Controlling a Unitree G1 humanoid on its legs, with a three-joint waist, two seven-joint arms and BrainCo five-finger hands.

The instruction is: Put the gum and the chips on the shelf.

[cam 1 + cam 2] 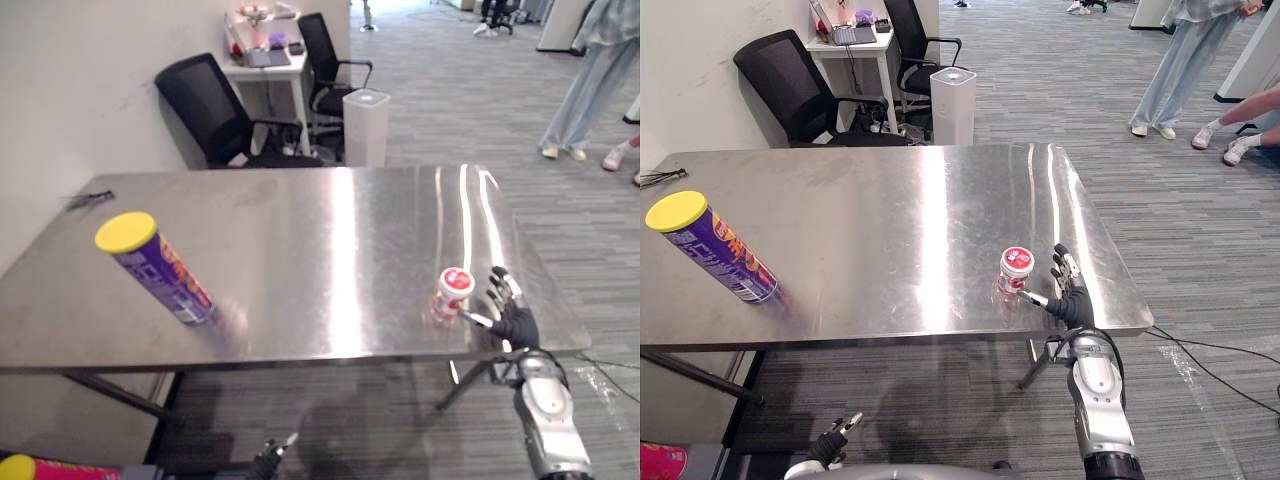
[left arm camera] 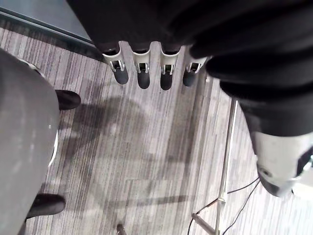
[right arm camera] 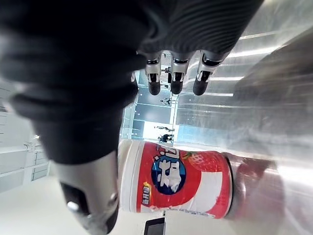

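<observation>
Right wrist view: gum (image 3: 183, 183) partly behind hand (image 3: 90, 188)

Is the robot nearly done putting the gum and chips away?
No, nothing is shelved yet. The chips can and the gum jar both sit on the steel table. The right hand is open beside the gum jar, not gripping it; the left hand hangs open below the table. Both need picking up and shelving.

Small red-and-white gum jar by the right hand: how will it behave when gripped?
Likely light: the small red-and-white gum jar is short and looks plastic. Squat on the polished steel table, it would probably slide rather than tip if nudged. Its glossy round wall may slip in the open right hand, and the front edge is close.
</observation>
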